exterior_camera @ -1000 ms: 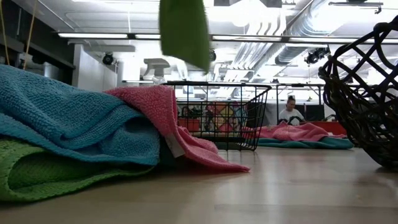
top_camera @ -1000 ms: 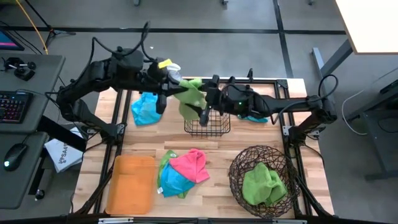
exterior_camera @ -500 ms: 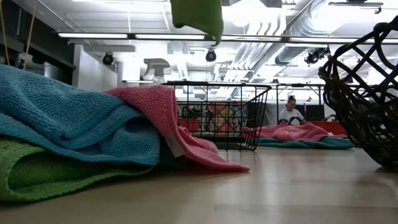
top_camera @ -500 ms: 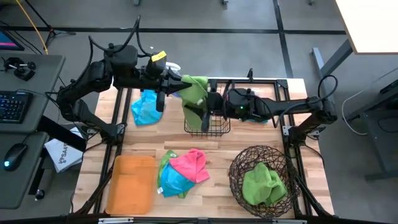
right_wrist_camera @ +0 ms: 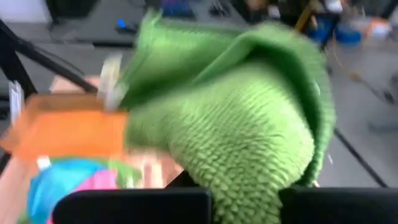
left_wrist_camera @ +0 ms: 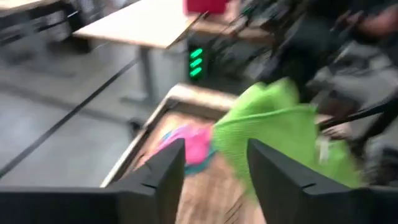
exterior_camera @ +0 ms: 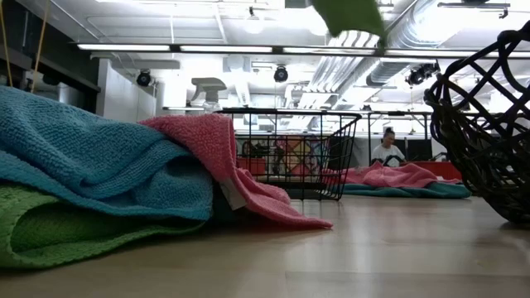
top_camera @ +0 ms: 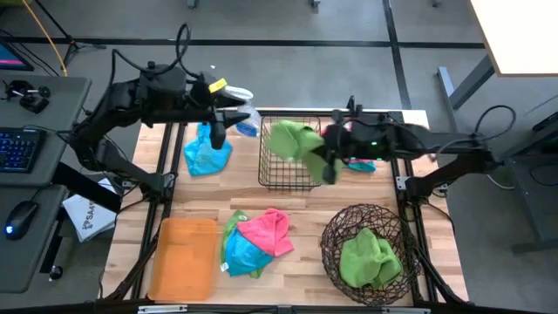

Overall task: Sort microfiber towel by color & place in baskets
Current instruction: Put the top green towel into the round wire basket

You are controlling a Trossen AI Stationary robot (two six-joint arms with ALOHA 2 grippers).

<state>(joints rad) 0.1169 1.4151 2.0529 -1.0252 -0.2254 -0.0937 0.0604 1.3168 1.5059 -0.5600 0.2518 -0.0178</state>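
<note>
clamping a green towel (top_camera: 292,139) over the wire basket (top_camera: 270,174), right tool (top_camera: 324,162); left tool (top_camera: 228,119) apart.

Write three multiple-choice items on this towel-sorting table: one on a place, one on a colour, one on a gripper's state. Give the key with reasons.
1. Where does the bright green microfibre towel held by the right gripper hang?
A. over the black wire-grid basket
B. over the shallow orange tray
C. on the floor

2. What colour is the towel lying in the round dark-brown woven basket?
A. pink
B. green
C. teal

3. How does the left gripper stand?
A. shut on a pink towel
B. shut on the tray
C. open, holding nothing

Key: 1 A, the high view shows it above the wire basket. 2 B, a green cloth fills it. 3 C, the left wrist view shows its fingers apart and bare.
</note>
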